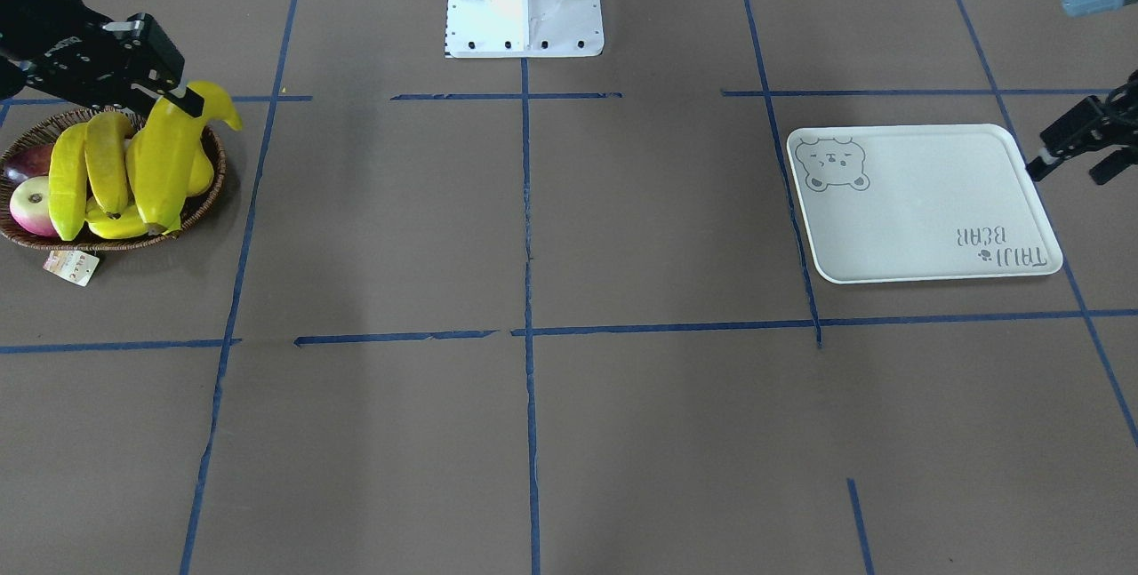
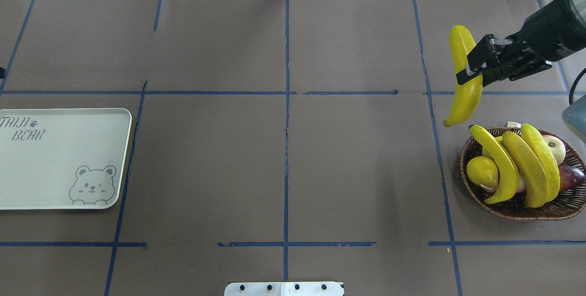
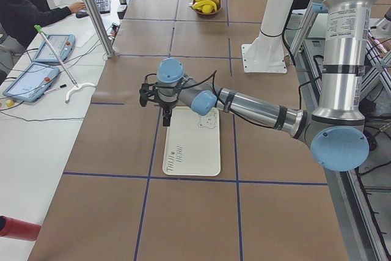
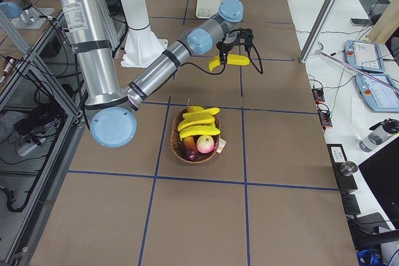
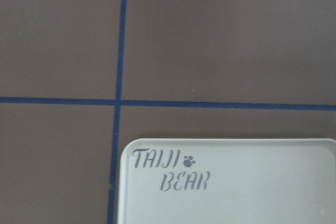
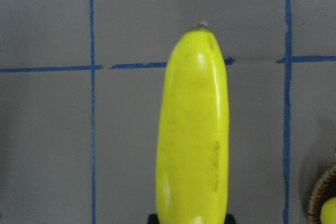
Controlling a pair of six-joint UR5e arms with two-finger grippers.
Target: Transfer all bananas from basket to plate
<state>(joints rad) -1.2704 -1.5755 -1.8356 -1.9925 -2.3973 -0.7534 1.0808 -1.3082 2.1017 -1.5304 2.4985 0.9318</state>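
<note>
Banana (image 2: 466,104), one of four: pinched mid-length in the right gripper (image 2: 471,72), hanging in the air just beyond the basket (image 2: 517,212). The three bananas (image 2: 526,172) left lie across the basket among other fruit (image 2: 485,172). Plate (image 2: 55,163): well apart at the table's far end, left gripper (image 1: 1067,173) just beside it, fingers spread, holding nothing

Overhead and front views face each other, sharing plate (image 2: 59,168) and basket (image 2: 517,214).

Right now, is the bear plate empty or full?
Empty: the plate shows only its bear print. One banana is in the right claw, three others lie in the basket.
</note>
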